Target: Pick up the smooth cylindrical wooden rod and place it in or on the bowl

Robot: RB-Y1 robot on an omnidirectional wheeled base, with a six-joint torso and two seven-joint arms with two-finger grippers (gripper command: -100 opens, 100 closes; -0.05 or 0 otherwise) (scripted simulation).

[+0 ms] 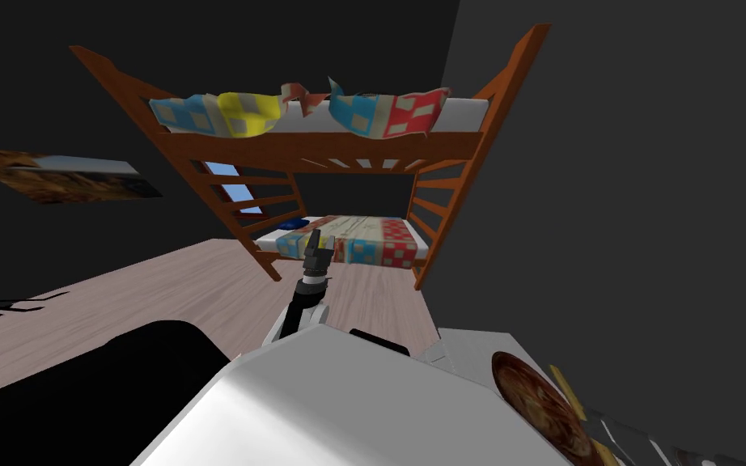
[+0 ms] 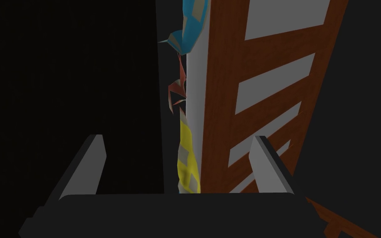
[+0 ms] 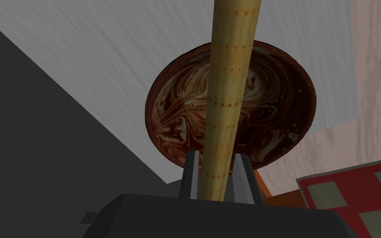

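With the rod (image 3: 227, 103) being clamped partway along by the right gripper (image 3: 217, 156) before the bowl (image 1: 533, 396), at four o'clock from the spread-fingered left gripper (image 1: 315, 245), tipping off the rim is being risked.

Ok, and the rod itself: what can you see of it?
The rod is a smooth, round, pale tan stick with wood-like grain and faint dotted rings. The right gripper is shut on it partway along, fingers pressing its sides, and it runs straight out, its far end cut off by the picture's edge. It crosses in front of the brown marbled bowl; whether they touch cannot be told.
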